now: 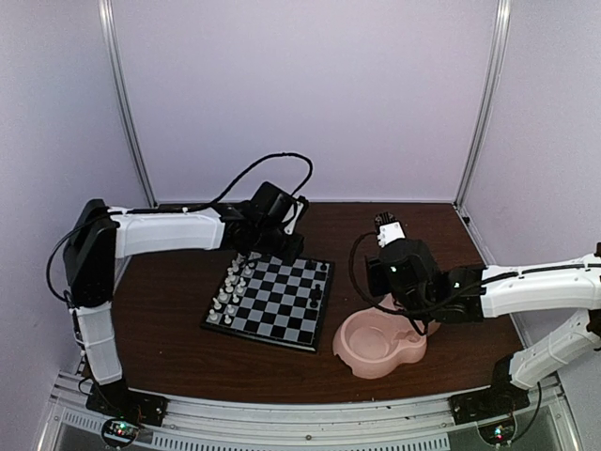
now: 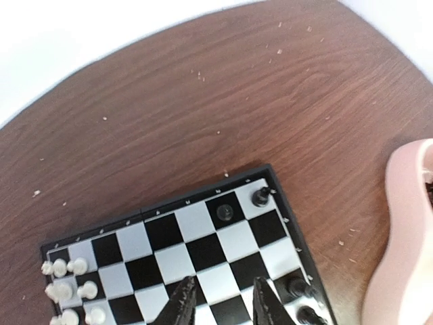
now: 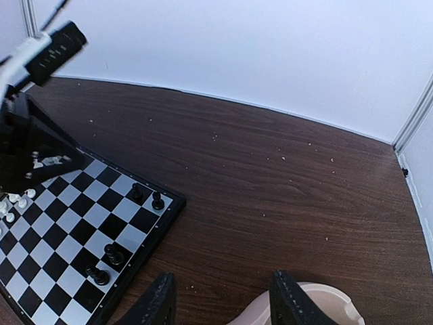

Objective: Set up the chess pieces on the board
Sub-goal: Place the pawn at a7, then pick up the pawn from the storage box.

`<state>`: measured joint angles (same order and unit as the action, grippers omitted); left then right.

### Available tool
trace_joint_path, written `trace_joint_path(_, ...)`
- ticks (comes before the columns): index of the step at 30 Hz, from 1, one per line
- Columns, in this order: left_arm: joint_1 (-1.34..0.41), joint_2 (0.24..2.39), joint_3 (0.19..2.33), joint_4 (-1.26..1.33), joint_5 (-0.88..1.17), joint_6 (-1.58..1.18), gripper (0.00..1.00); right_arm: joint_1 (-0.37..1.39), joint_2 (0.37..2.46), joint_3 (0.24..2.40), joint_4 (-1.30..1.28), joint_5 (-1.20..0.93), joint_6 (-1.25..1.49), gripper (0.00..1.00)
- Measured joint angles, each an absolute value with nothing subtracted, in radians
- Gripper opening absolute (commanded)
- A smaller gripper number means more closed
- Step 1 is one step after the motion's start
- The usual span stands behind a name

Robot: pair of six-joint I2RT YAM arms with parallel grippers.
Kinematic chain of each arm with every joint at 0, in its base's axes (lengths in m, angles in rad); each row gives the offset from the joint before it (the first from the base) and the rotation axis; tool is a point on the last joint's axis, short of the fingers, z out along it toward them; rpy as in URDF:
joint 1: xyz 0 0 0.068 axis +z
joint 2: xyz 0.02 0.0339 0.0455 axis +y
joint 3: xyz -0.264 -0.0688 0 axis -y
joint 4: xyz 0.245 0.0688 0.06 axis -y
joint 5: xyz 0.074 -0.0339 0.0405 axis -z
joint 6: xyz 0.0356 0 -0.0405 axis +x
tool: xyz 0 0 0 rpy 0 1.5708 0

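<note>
Pale purple walls stand around a dark brown table. The board lies near the middle of the table, a bit to the left. A pink dish sits just beside the board's right edge. White pieces stand in rows along the board's left edge. Only four black pieces stand along its right edge.

The left gripper hangs over the far half of the board. Its fingers are apart with nothing between them. The right gripper hangs over the dish, and its fingers are apart and empty too.

I think the job is about half done, and the step now is fetching another black piece. The right gripper would need to go down, pinch one tiny piece, and stand it on a free square by the right edge without bumping the others. I cannot see if any pieces lie in the dish.
</note>
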<state>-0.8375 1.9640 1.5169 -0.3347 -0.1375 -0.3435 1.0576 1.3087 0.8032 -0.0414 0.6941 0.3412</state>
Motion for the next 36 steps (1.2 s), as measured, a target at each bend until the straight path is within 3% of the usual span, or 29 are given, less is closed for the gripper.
trace_joint_path(5,-0.937,1.774,1.28,-0.203,-0.243,-0.362,0.3,1.058,1.316,0.815,-0.064,0.689,0.349,0.52)
trace_joint_path(10,-1.013,1.734,1.102,-0.139,-0.31,-0.361,0.3,1.047,1.316,0.815,-0.097,0.707,0.399,0.53)
trace_joint_path(15,-1.005,1.66,0.951,-0.054,-0.346,-0.35,0.3,0.995,1.31,0.815,-0.211,0.736,0.552,0.43)
trace_joint_path(22,-1.003,1.518,0.881,0.056,-0.364,-0.344,0.3,0.776,1.252,0.797,-0.345,0.597,0.707,0.35)
trace_joint_path(25,-1.002,1.474,0.835,0.122,-0.381,-0.344,0.31,0.688,1.252,0.791,-0.397,0.512,0.705,0.4)
trace_joint_path(36,-1.002,1.46,0.8,0.165,-0.409,-0.337,0.3,0.678,1.228,0.671,-0.427,0.305,0.63,0.43)
